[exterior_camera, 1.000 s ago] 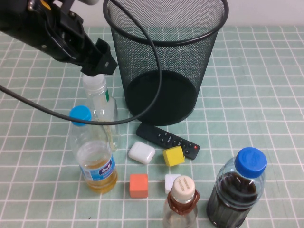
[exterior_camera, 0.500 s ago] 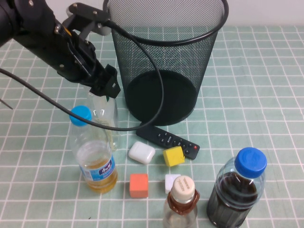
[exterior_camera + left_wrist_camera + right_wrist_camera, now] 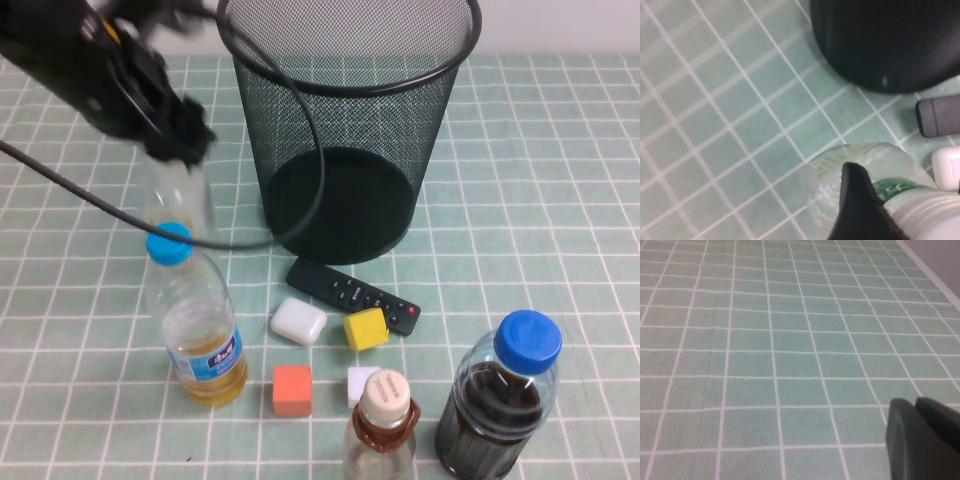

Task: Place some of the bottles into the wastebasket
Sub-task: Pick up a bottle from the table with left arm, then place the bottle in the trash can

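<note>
Slim bottle (image 3: 178, 195) now lifted leftward, left tool (image 3: 180, 135) clamped around its neck; right tool (image 3: 922, 440) closed, empty

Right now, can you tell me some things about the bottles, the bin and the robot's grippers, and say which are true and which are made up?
1. The wastebasket has no bottle in it. True.
2. The left gripper is at the top of the slim clear bottle. True: in the left wrist view a finger lies against that bottle.
3. The small bottle with the beige cap lies on its side. False: it stands upright, beside the dark-liquid bottle.
4. The remote is inside the wastebasket. False: it lies on the table in front of it.
5. The right gripper holds a bottle. False: it is shut on nothing, over bare tablecloth.
</note>
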You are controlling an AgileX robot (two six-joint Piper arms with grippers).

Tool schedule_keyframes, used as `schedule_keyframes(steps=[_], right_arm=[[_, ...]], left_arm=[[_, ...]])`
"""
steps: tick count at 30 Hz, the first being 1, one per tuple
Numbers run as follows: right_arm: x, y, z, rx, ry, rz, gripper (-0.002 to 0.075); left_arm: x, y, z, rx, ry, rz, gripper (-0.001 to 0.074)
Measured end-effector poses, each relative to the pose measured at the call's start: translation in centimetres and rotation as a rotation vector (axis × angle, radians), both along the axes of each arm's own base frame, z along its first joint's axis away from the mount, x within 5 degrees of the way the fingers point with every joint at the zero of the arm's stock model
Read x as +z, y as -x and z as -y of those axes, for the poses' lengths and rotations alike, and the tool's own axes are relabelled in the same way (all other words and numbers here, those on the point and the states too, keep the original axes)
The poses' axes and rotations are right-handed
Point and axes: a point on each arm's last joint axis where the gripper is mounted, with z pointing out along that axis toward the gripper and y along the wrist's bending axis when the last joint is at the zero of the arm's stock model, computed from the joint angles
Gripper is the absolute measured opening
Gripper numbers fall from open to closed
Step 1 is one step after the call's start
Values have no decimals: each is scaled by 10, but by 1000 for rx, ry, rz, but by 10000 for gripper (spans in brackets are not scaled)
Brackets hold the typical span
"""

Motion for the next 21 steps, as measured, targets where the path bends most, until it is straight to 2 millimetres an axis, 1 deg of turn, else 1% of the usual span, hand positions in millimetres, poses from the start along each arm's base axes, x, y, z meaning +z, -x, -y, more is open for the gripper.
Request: schedule_keyframes(steps=[1, 2, 6, 9, 12, 13, 15, 17, 19, 21], right_arm=[[0, 0, 0, 0, 0, 0, -7], [0, 0, 0, 0, 0, 0, -7], [0, 0, 0, 0, 0, 0, -7], [0, 0, 0, 0, 0, 0, -7], [0, 0, 0, 0, 0, 0, -7], [0, 0, 0, 0, 0, 0, -7], [0, 0, 0, 0, 0, 0, -7], [0, 0, 0, 0, 0, 0, -7], [0, 0, 0, 0, 0, 0, -7], [0, 0, 0, 0, 0, 0, -7]], left_arm=[[12, 4, -2, 6, 1, 21, 334], [29, 11, -6, 17, 5, 44, 334], [105, 44, -20, 66, 62, 183, 334], [155, 71, -30, 88, 140, 321, 334], [194, 95, -38, 71, 190, 458, 334], [204, 101, -39, 52, 208, 496, 334], [218, 111, -36, -17, 253, 544, 334], [222, 113, -27, -108, 302, 545, 334], [219, 104, -14, -196, 361, 535, 334], [214, 90, -3, -244, 402, 530, 334]])
